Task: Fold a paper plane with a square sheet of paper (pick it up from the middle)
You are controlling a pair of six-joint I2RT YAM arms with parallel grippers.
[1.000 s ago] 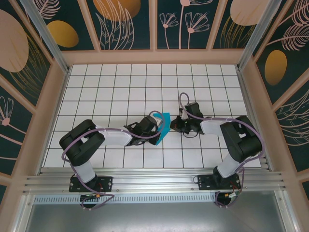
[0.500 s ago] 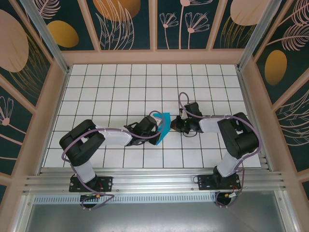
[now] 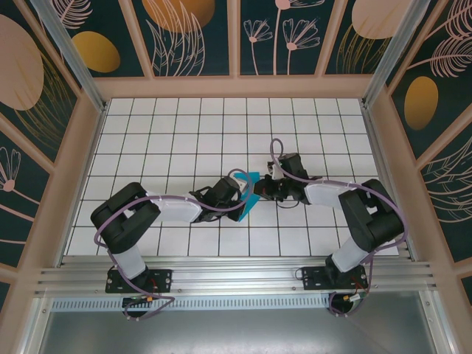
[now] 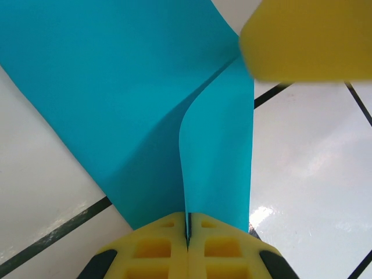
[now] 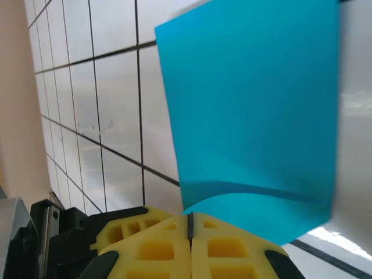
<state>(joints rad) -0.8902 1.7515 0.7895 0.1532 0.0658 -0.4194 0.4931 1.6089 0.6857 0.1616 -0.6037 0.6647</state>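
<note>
Paper [image 4: 128, 87], loosely folded, is pinched in my left gripper [image 4: 188, 224]; right gripper [image 5: 189, 224], fingers pressed together, touches it; most folds remain.

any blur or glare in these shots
Left wrist: the yellow shape at top right is out of focus, glare on the tile lower right; right wrist: the right edge of the paper is smeared; top external: sharp, evenly lit.
</note>
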